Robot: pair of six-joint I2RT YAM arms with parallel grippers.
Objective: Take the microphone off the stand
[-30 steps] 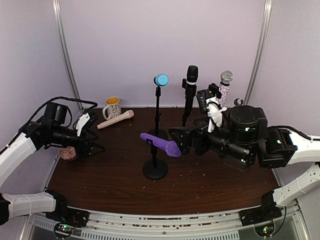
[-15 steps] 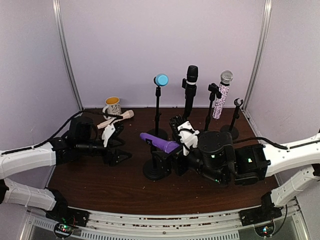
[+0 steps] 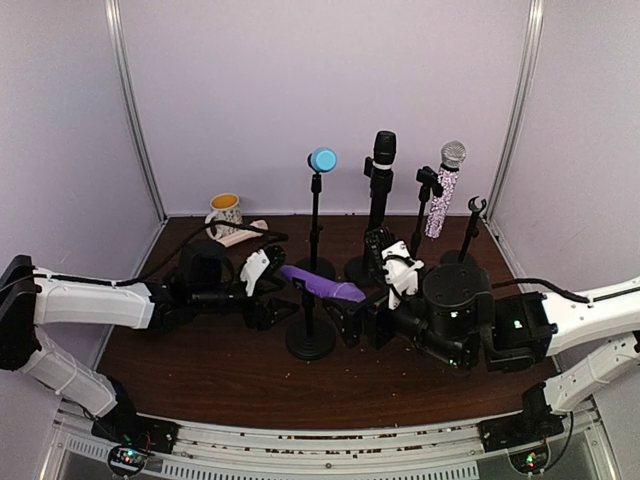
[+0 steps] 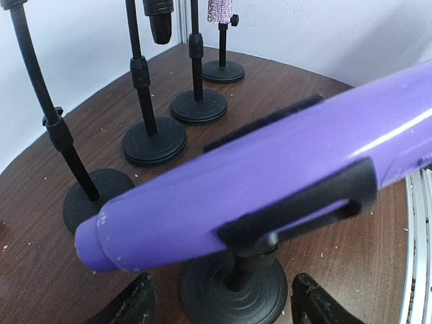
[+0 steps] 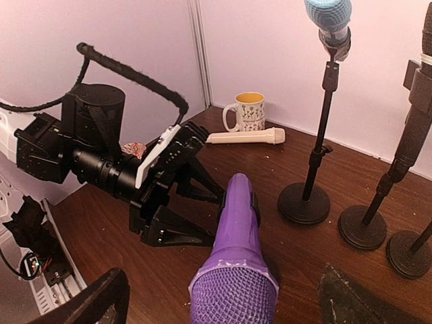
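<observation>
The purple microphone [image 3: 322, 284] sits in the black clip [image 4: 290, 209] of the short stand [image 3: 309, 340], and it's lying almost flat rather than upright. Its long axis runs across between the two arms. The mesh head points at the right gripper [image 3: 362, 322] and dips a bit, and the blunt tail end points at the left gripper [image 3: 280, 305] and sits a bit higher. It has a glossy purple body, and the grille is purple too.

The left jaws are spread wide. In the left wrist view both fingertips [image 4: 128, 307] sit low at the frame's edge with the stand's round base between them, and the mic's tail is just ahead of and above the gap. The right jaws are also wide open. Their fingertips [image 5: 101, 297] flank the grille, which sits right in front of the opening. I can't tell if either gripper actually touches the mic.

Beyond the right jaws, past the purple one, there's a blue-headed microphone [image 5: 328, 15] on a tall stand. A mug [image 5: 248, 112] with a cream microphone [image 5: 246, 137] lying next to it is on the table [image 3: 220, 370].
</observation>
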